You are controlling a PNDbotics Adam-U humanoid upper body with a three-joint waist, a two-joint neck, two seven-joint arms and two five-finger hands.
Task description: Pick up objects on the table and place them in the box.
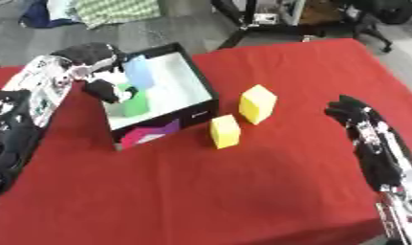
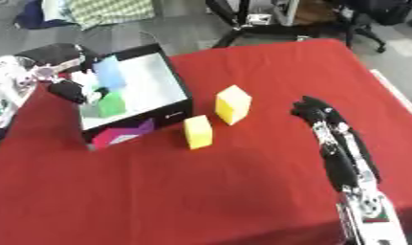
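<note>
Left hand (image 1: 104, 88) at a blue block (image 1: 134, 103) over the black box (image 1: 205, 91).
Two yellow foam cubes (image 1: 257, 103) at its 3 o'clock; right hand (image 2: 313, 111) relaxed open above red cloth (image 1: 200, 191).

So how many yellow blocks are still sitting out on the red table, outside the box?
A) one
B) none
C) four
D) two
D: two yellow blocks stand on the red tablecloth just to the right of the box, a larger yellow block and a smaller yellow block nearer the camera, both outside its walls.
</note>
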